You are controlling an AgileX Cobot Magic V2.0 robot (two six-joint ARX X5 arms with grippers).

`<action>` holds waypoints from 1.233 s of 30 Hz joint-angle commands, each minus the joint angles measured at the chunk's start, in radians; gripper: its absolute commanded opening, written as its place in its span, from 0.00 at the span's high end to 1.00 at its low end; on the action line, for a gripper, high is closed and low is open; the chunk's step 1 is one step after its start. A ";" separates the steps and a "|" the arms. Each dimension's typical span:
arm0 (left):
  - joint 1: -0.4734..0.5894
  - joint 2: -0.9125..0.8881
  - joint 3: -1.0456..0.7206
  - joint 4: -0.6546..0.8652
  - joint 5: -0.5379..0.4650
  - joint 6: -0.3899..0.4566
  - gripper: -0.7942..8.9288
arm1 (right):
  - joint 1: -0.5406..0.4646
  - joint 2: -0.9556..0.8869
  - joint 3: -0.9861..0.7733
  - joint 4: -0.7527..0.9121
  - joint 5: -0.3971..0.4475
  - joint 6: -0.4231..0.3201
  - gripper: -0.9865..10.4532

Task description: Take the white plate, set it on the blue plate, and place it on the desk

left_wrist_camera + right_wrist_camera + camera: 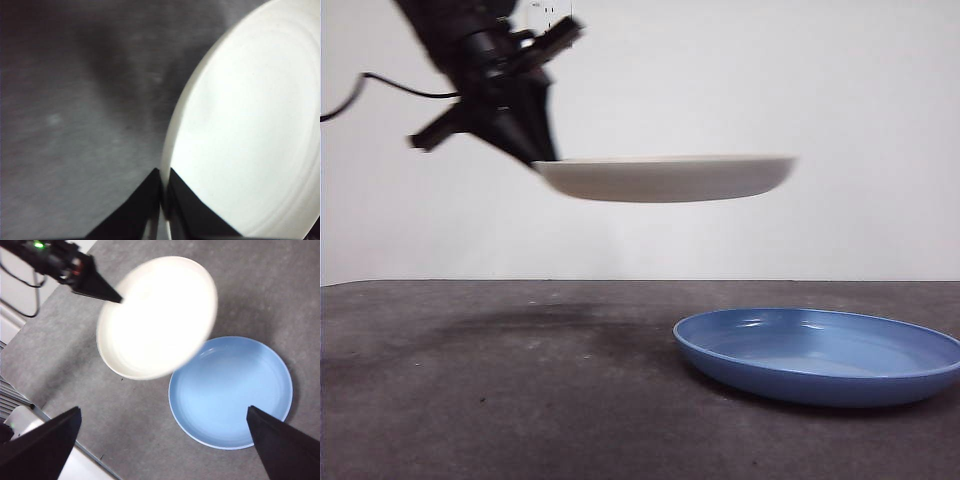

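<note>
The white plate (665, 178) hangs level in the air, well above the desk (500, 390). My left gripper (542, 158) is shut on its left rim, the jaws pinching the edge in the left wrist view, where the white plate (250, 130) fills one side and the left gripper (163, 187) grips it. The blue plate (818, 354) lies flat on the desk at the right, lower than the white plate and partly under its right end. From above, the white plate (157, 315) overlaps the blue plate (231, 391) only at one edge. My right gripper (165, 440) is open, high over the blue plate.
A black cable (380, 88) trails from the left arm. The desk's edge (65, 430) runs near a pale surface beside it. A plain white wall (840, 100) stands behind the desk.
</note>
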 commanded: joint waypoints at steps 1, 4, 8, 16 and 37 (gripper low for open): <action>-0.050 0.076 0.066 -0.002 -0.002 -0.026 0.90 | 0.002 0.003 0.052 -0.020 0.018 -0.040 0.30; -0.105 0.155 0.130 -0.008 -0.002 -0.028 0.90 | 0.002 -0.002 0.085 -0.043 0.019 -0.048 0.30; -0.166 0.267 0.219 -0.025 -0.002 -0.030 0.90 | 0.003 -0.011 0.100 -0.043 0.018 -0.048 0.30; -0.219 0.448 0.388 -0.103 -0.002 -0.007 0.90 | 0.003 -0.016 0.100 -0.058 0.018 -0.048 0.30; -0.230 0.524 0.415 -0.105 -0.002 0.068 0.80 | 0.004 -0.016 0.100 -0.060 0.016 -0.051 0.30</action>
